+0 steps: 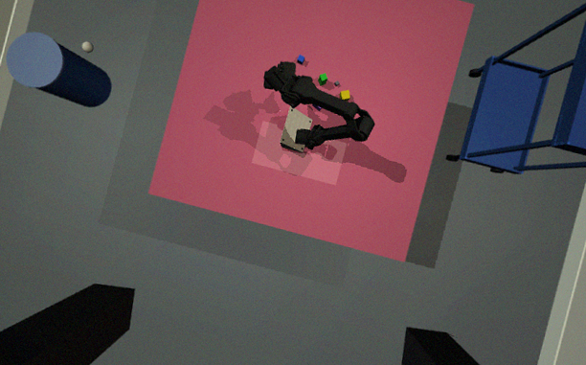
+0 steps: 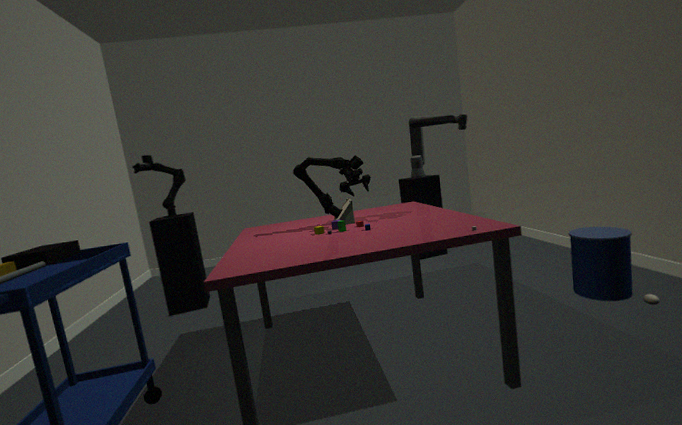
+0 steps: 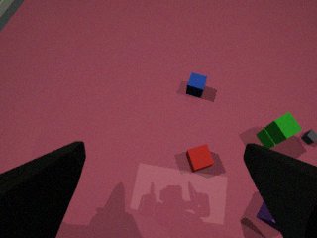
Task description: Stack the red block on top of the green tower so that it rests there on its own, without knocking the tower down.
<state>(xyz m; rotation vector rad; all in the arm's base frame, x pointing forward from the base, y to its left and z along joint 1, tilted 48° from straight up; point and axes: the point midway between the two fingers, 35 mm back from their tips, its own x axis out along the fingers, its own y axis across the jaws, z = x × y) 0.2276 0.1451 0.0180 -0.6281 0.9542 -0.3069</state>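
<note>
Overhead, distant room-level, and close downward wrist views of table point(image 2: 389, 240)

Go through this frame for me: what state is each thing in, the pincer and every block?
pincer: open, empty, above the table
red block: flat on the table, unheld
green tower: upright, nothing stacked on it
blue block: on the table, apart
yellow block: on the table, apart
</note>
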